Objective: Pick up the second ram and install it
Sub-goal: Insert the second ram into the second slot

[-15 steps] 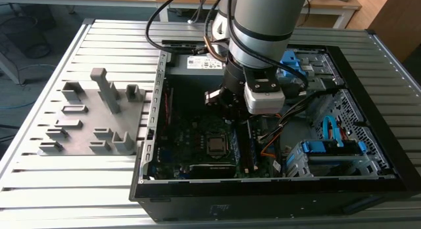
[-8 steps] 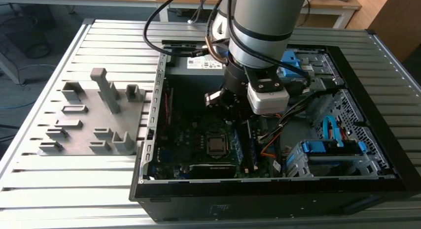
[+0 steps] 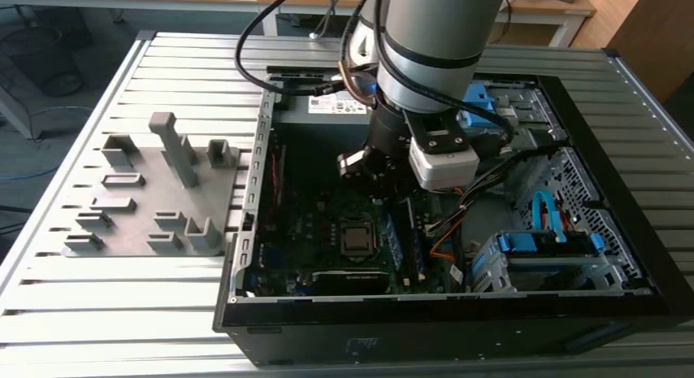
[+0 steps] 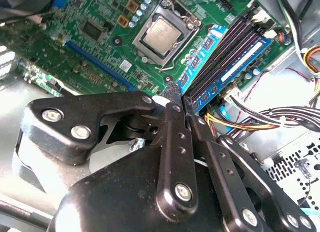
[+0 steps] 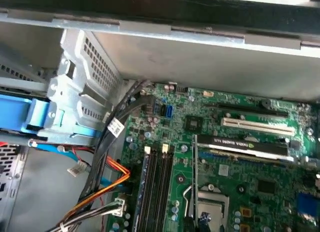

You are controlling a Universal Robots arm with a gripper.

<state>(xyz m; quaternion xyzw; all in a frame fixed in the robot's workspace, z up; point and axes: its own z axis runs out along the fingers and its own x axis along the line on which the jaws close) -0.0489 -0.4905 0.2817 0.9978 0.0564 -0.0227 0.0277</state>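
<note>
Inside the open computer case (image 3: 639,256) on the slatted aluminium table (image 3: 162,313), the arm's black gripper (image 4: 183,103) hangs low over the motherboard (image 4: 100,47); in the second wrist view its jaws are pressed together on the top edge of the second ram (image 4: 200,54), a blue-green stick with pale labels. The stick hangs on edge above the bank of memory slots (image 4: 240,42), beside the processor socket (image 4: 162,32). In the first wrist view the same thin stick (image 5: 194,167) hangs above the board between the memory slots (image 5: 155,187) and the socket (image 5: 210,212), with orange and black cables (image 5: 100,187) running alongside. Farther off, a grey fixture plate (image 3: 141,199) with upright blocks sits on the table at the exterior view's left, well apart from the case.
</note>
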